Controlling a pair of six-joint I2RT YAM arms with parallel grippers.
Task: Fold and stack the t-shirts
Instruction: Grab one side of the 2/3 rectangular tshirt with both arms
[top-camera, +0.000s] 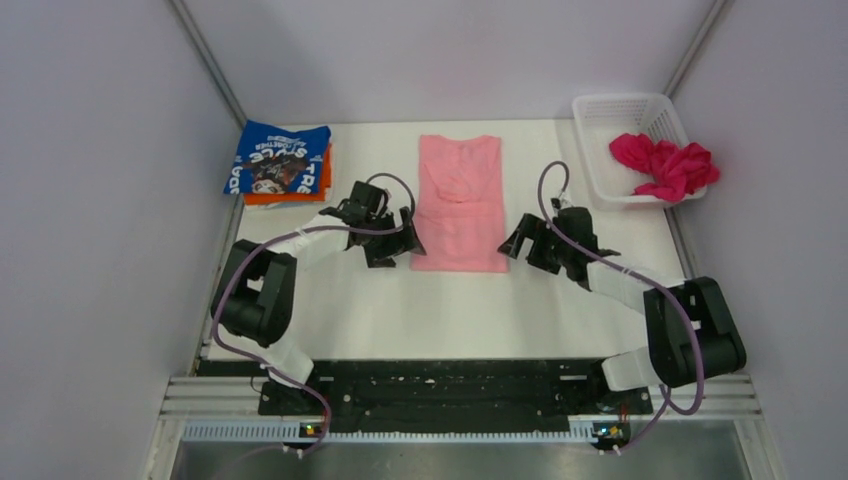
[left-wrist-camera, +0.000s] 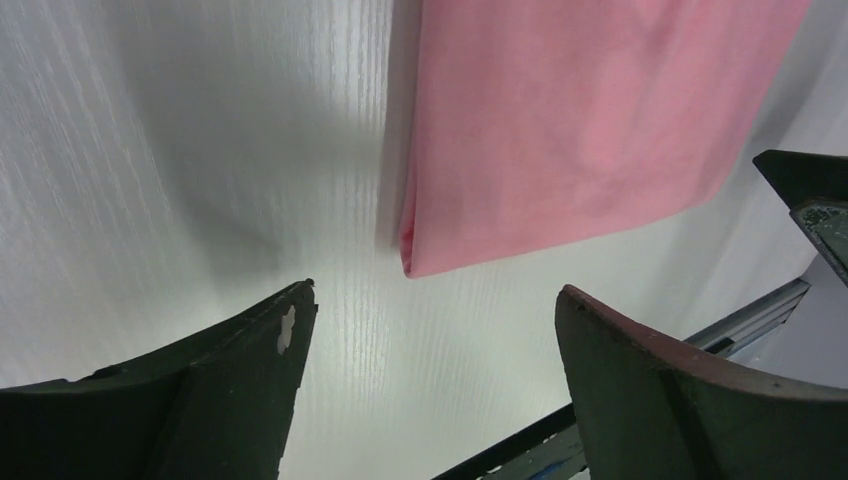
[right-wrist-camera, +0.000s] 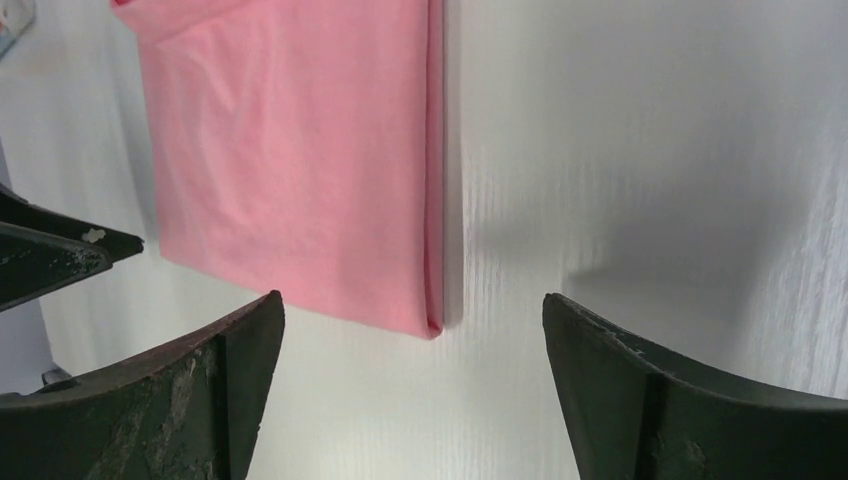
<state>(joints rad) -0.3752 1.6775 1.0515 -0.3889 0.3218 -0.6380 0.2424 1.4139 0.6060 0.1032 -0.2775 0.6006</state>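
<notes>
Left gripper (top-camera: 398, 243) and right gripper (top-camera: 525, 248) both spread wide, empty, flanking the near corners of the folded light pink t-shirt (top-camera: 460, 205).

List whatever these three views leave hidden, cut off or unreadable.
- Top view: the orange t-shirt lies under the blue t-shirt, so only its edge shows.
- Top view: the blue t-shirt's white lettering is too small to read fully.
- Top view: the magenta t-shirt is bunched over the basket wall, hiding its own shape.
- Both wrist views: the pink t-shirt runs off the top edge, so only its near corners show.
</notes>
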